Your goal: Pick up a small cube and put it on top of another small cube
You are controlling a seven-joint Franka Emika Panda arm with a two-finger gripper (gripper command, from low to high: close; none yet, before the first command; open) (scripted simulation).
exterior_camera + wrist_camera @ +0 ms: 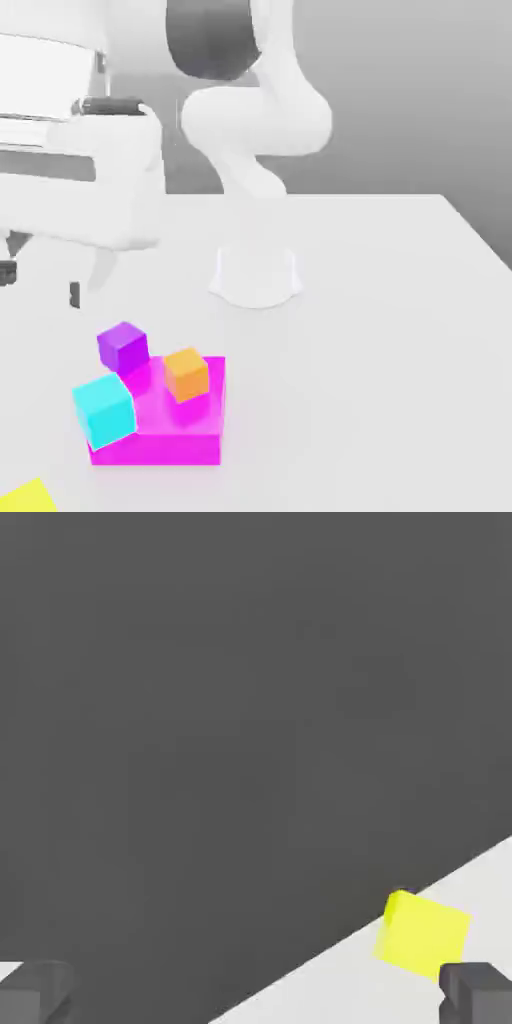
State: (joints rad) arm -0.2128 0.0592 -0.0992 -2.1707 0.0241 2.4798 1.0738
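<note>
In the exterior view, here's the end effector up at the exterior view's left, raised above the tabletop, its fingers spread wide with nothing between them. Down below, the orange cube sits on the magenta block, the purple cube is just by the block's far corner, and the cyan cube is at its near corner, overlapping its edge in this view; whether they touch, I can't tell. Nothing is stacked cube on cube, so we look to be at the approach, the pick still to come. Over to the hand view, and there's the yellow cube near the tabletop's edge, close by one fingertip in the picture. Whichever cube is wanted, the next move calls for lining up over it and lowering with fingers open; around the block, the neighbours crowd in and could get knocked.
</note>
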